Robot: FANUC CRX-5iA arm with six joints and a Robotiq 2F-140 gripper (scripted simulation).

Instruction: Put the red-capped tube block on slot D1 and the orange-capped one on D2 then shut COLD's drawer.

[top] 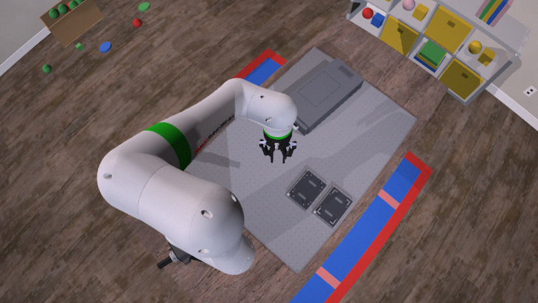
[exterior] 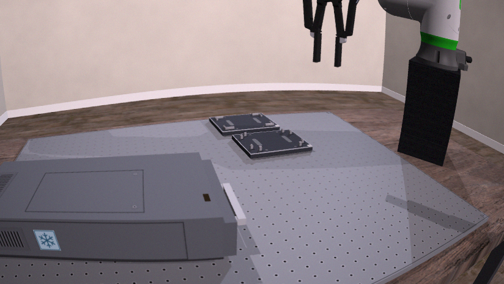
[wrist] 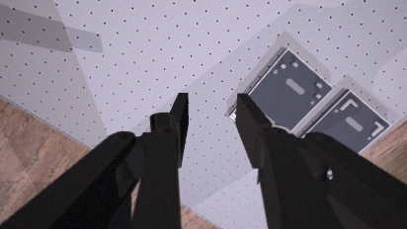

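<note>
The grey cooler COLD [top: 323, 94] stands at the far end of the deck, at the near left in the exterior view [exterior: 105, 204]. Its drawer sits pushed in, with a white handle [exterior: 233, 204] on the front, and the small lamp [exterior: 207, 197] looks dark. The cooling blocks and their tubes are hidden. Slot D1 [top: 305, 189] and slot D2 [top: 333, 207] are both empty dark plates with locators; they also show in the wrist view as D1 [wrist: 291, 89] and D2 [wrist: 348, 120]. My gripper [top: 277, 158] [wrist: 211, 109] hangs high above the deck between COLD and D1, fingers a little apart and holding nothing.
The arm's black pedestal [exterior: 428, 109] stands beside the deck. Blue and red floor strips [top: 361, 240] run along the deck's edge. A shelf with boxes [top: 444, 33] stands far back, and toys lie scattered on the floor [top: 105, 47].
</note>
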